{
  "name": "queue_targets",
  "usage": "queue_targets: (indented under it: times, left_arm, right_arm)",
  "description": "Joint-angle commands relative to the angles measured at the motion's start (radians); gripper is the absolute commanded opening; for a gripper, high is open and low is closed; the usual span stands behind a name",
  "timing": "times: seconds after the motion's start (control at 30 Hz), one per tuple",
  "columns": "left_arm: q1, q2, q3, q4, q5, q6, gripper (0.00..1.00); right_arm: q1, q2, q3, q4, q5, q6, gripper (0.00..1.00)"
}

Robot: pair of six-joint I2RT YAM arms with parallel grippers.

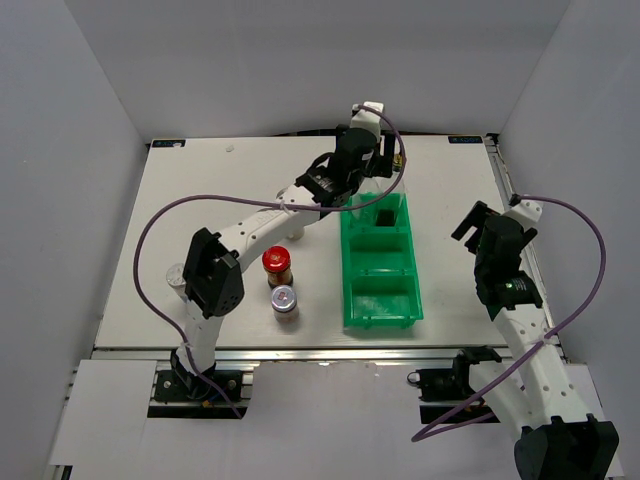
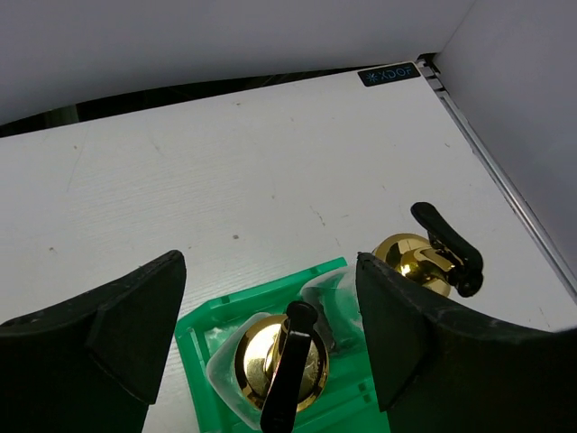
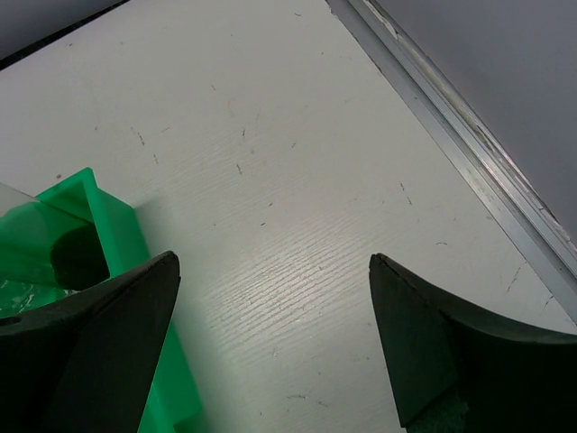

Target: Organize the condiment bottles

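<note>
— What's nearest the arms?

— A silver-lidded jar [image 1: 285, 300] stands upright on the tabletop [image 1: 200, 190], left of the green bin [image 1: 380, 320]. Just behind it is a red-capped jar [image 1: 277, 263], also upright, close to the first; I can't tell whether they touch.

— And the bin?

— It runs away from us in three compartments. The near two look bare from above.

— The right arm?

— The right tool [image 3: 270, 271] hangs over bare tabletop to the right of the bin. Its fingers are spread wide, with nothing between them.

— Further back?

— The left arm reaches to the bin's far end. There the left tool [image 2: 270, 307] is over the far compartment with its fingers apart, gripping nothing. A gold-spouted bottle [image 2: 252, 361] stands upright in that compartment, between the fingers, with a gap on each side.

— Only one?

— A second gold-spouted bottle [image 2: 406, 257] stands just beside it at the bin's far right corner. I can't tell whether it is inside the wall or outside.
</note>
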Motion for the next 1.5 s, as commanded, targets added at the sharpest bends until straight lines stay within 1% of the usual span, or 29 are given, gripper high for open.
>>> queue_targets:
  times: [0.0,0.17,0.27,0.37,0.4,0.43,0.47,0.5,0.53,0.6,0.63,0.67,0.7,0.73,0.77,0.8,0.83,0.9,0.93,0.97,1.03,1.07,1.13,1.17,1.23,1.3,1.33,1.37,1.47]
  left_arm:
    - [-0.005,-0.096,0.064,-0.03,-0.008,0.022,0.86]
    - [-0.006,-0.13,0.081,-0.043,0.003,0.023,0.88]
    - [-0.005,-0.153,0.09,-0.048,-0.038,0.028,0.89]
    - [-0.006,-0.156,0.121,-0.08,-0.126,0.043,0.9]
    - [-0.005,-0.156,0.144,-0.088,-0.152,0.06,0.9]
    - [-0.003,-0.156,0.151,-0.095,-0.176,0.069,0.91]
    - [0.0,-0.156,0.156,-0.114,-0.243,0.073,0.93]
    - [0.006,-0.158,0.165,-0.128,-0.267,0.073,0.95]
    - [0.015,-0.164,0.164,-0.141,-0.275,0.063,0.98]
    - [0.065,-0.196,0.139,-0.161,-0.275,0.033,0.98]
    - [0.093,-0.21,0.095,-0.166,-0.256,-0.011,0.98]
    - [0.159,-0.252,0.061,-0.174,-0.233,-0.038,0.98]
    - [0.194,-0.279,0.017,-0.171,-0.176,-0.094,0.98]
    - [0.263,-0.311,-0.105,-0.146,-0.157,-0.12,0.98]
    - [0.295,-0.346,-0.179,-0.125,-0.154,-0.145,0.98]
    - [0.326,-0.425,-0.257,-0.103,-0.161,-0.173,0.98]
    - [0.381,-0.467,-0.411,-0.058,-0.173,-0.215,0.98]
    - [0.44,-0.574,-0.544,-0.033,-0.163,-0.257,0.98]
    - [0.492,-0.605,-0.603,-0.028,-0.164,-0.301,0.98]
    - [0.515,-0.657,-0.702,-0.027,-0.166,-0.318,0.98]
    - [0.568,-0.704,-0.79,-0.034,-0.175,-0.369,0.98]
    - [0.584,-0.725,-0.86,-0.033,-0.175,-0.38,0.98]
    - [0.612,-0.779,-0.913,-0.027,-0.173,-0.398,0.98]
    - [0.616,-0.791,-0.943,-0.027,-0.179,-0.397,0.98]
    - [0.622,-0.817,-0.959,-0.039,-0.189,-0.394,0.98]
    - [0.624,-0.83,-0.97,-0.05,-0.195,-0.388,0.98]
    - [0.624,-0.834,-0.973,-0.06,-0.196,-0.386,0.98]
    - [0.624,-0.845,-0.977,-0.062,-0.199,-0.385,0.98]
    - [0.626,-0.877,-1.002,-0.062,-0.213,-0.374,0.98]
  right_arm:
    - [-0.004,-0.008,-0.006,0.067,-0.035,-0.033,0.89]
    - [-0.004,-0.009,-0.009,0.101,-0.126,-0.07,0.89]
    - [-0.004,-0.015,-0.011,0.115,-0.185,-0.102,0.89]
    - [-0.004,-0.024,-0.012,0.142,-0.322,-0.134,0.89]
    - [-0.003,-0.029,-0.012,0.156,-0.41,-0.157,0.89]
    - [-0.003,-0.028,-0.011,0.158,-0.452,-0.165,0.89]
    - [-0.003,-0.024,-0.006,0.155,-0.49,-0.172,0.89]
    - [0.002,-0.009,-0.003,0.152,-0.583,-0.186,0.89]
    - [0.006,0.002,0.003,0.146,-0.619,-0.194,0.89]
    - [0.045,0.029,0.02,0.144,-0.737,-0.223,0.89]
    - [0.071,0.038,0.028,0.137,-0.761,-0.259,0.89]
    - [0.103,0.049,0.035,0.136,-0.776,-0.283,0.89]
    - [0.196,0.054,0.042,0.133,-0.759,-0.307,0.89]
    - [0.257,0.061,0.048,0.12,-0.726,-0.357,0.89]
    - [0.319,0.072,0.055,0.115,-0.683,-0.367,0.89]
    - [0.43,0.106,0.075,0.106,-0.623,-0.408,0.89]
    - [0.477,0.13,0.091,0.095,-0.611,-0.431,0.89]
    - [0.567,0.211,0.144,0.081,-0.591,-0.433,0.89]
    - [0.595,0.241,0.144,0.087,-0.58,-0.43,0.89]
    - [0.649,0.299,0.199,0.095,-0.549,-0.433,0.9]
    - [0.701,0.357,0.239,0.112,-0.514,-0.436,0.89]
    - [0.742,0.418,0.261,0.124,-0.497,-0.438,0.89]
    - [0.772,0.484,0.339,0.164,-0.474,-0.422,0.89]
    - [0.786,0.553,0.37,0.176,-0.444,-0.397,0.89]
    - [0.789,0.627,0.47,0.189,-0.417,-0.376,0.89]
    - [0.789,0.741,0.55,0.187,-0.351,-0.321,0.89]
    - [0.79,0.781,0.634,0.163,-0.334,-0.315,0.89]
    - [0.79,0.857,0.678,0.146,-0.298,-0.307,0.89]
    - [0.79,0.986,0.829,0.084,-0.259,-0.281,0.89]
